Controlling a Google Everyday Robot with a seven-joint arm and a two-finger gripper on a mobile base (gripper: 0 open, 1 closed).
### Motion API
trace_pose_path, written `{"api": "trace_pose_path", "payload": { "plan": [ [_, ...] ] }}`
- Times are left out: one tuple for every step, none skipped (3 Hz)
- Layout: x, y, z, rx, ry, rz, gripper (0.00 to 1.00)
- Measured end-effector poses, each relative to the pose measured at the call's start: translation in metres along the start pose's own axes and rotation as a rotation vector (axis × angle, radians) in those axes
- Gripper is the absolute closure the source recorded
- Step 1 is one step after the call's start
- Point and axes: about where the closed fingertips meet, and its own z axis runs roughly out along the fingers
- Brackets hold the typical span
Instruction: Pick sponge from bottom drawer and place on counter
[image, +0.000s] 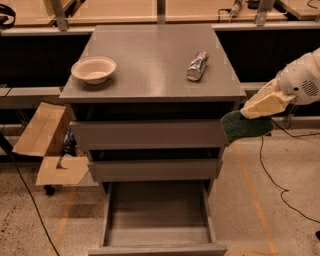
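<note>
Grips the sponge (248, 128) in the closed gripper (250, 114), in the air just right of the cabinet (150, 135), above bench (150, 55) level; long axis running roughly left-right. Calls for a move left, likely onto bare bench right of the can (197, 65).

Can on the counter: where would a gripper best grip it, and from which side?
Across its middle, from above. The can lies on its side on the counter, long axis running roughly front to back, so closing across its long curved flanks likely holds best. The gripper is right of the cabinet, shut on the sponge.
</note>
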Motion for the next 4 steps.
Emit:
{"api": "trace_pose_path", "payload": {
  "plan": [
    [0.006, -0.004, 0.012, -0.02, 0.013, 0.05, 1.0],
    [-0.027, -0.018, 0.024, -0.018, -0.032, 0.065, 1.0],
    [-0.072, -0.036, 0.037, 0.009, -0.097, 0.08, 1.0],
    [-0.114, -0.058, 0.054, 0.041, -0.184, 0.139, 1.0]
  ]
}}
